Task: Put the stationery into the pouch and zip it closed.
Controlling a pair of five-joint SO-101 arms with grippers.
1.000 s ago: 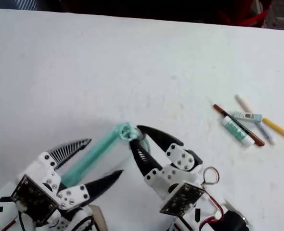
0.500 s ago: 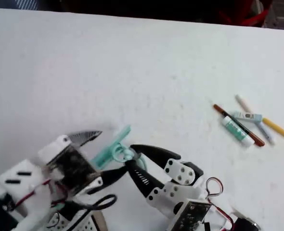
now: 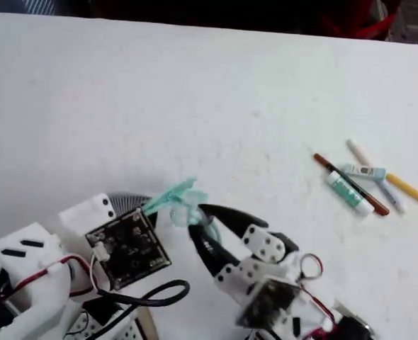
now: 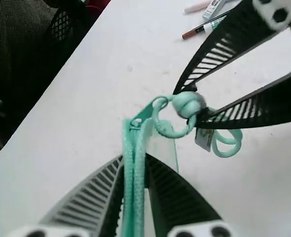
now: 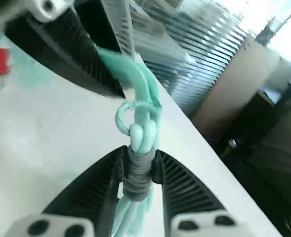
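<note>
A mint-green pouch [image 4: 134,170] is held edge-on, its zip line uppermost, near the front of the table between the two arms. The left gripper [image 4: 134,163] is clamped on the pouch's narrow edge, likely to steady it. The right gripper [image 5: 138,155] is pinched tight on the looped cord pull [image 5: 137,170] at the zip's end. This looks like one arm bracing while the other draws the slider (which way the zip now stands cannot be told). Whether the pouch rests on the surface or hangs just above it is unclear.

The stationery [image 3: 354,185], a small cluster of pencils, pens and a glue stick, lies well apart on the right side, so none is in the pouch yet.

The table [image 3: 195,92] is plain white. Beyond its far edge the room is dark, with something red in one corner. The right wrist view shows slatted blinds [image 5: 204,54] behind.
</note>
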